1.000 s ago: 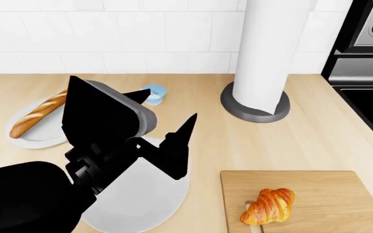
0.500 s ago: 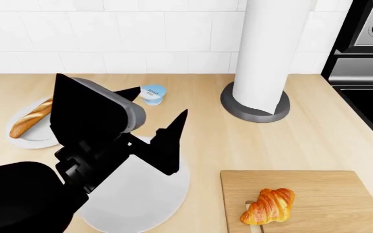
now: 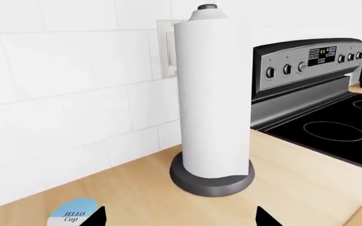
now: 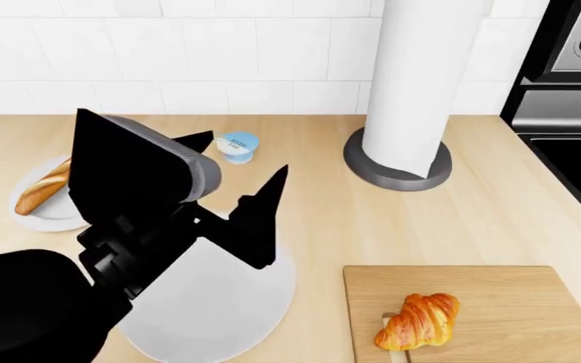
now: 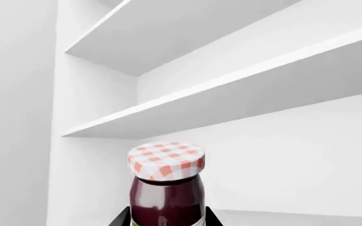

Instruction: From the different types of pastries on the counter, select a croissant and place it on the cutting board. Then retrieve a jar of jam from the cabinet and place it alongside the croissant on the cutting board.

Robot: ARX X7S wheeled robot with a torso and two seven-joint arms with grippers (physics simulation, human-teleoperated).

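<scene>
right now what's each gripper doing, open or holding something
Left gripper: open, holding nothing.
Right gripper: fingertips either side of the jar of jam; whether it is clamped cannot be told.

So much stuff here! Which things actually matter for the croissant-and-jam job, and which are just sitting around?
Part of the job:
- small golden-orange croissant, already on the light wooden cutting board
- glass jam jar with checked lid, in the white cabinet

Just lying about:
- long golden-brown baguette
- round white plate
- blue-and-white cup
- white paper-towel roll
- black stove

The left arm (image 4: 119, 227) is matte black and blocky, with a grey rounded housing and pointed black jaws.
</scene>
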